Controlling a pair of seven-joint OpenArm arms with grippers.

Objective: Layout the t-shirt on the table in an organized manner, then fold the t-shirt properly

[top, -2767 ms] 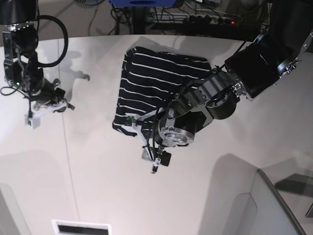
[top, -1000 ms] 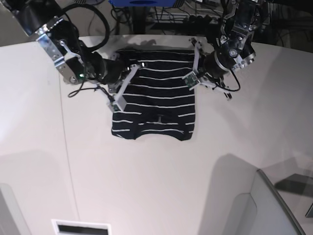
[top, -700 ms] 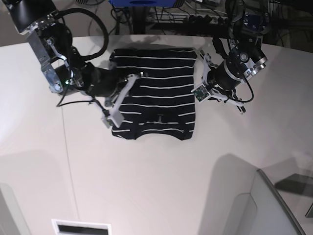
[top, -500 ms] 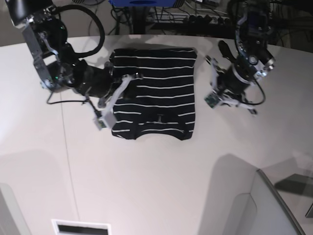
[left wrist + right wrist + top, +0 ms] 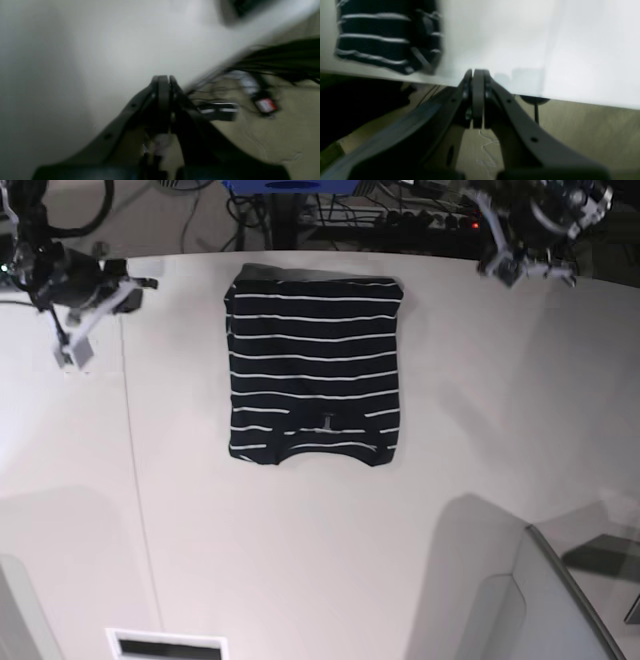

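Dark navy, nearly black t-shirt (image 5: 314, 372) with thin white horizontal stripes, upper centre of frame, on plain matte white desk (image 5: 330, 560); beige floor beyond.

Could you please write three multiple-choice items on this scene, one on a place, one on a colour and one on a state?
1. Where does the t-shirt lie on the table?
A. near the far edge, midway between the two arms
B. at the near edge, beside the slot
C. under the left tool

2. What colour are the shirt's stripes?
A. red
B. white
C. yellow

3. How do the two tools stand?
A. both shut, holding nothing
B. both gripping the shirt
C. left open, right shut on a sleeve

Answers:
1. A: the base view shows the shirt at the table's far side, between the arms.
2. B: thin white lines cross the dark fabric.
3. A: each wrist view shows the jaws pressed together with nothing between them, for the left tool and the right tool, and both are well clear of the shirt.
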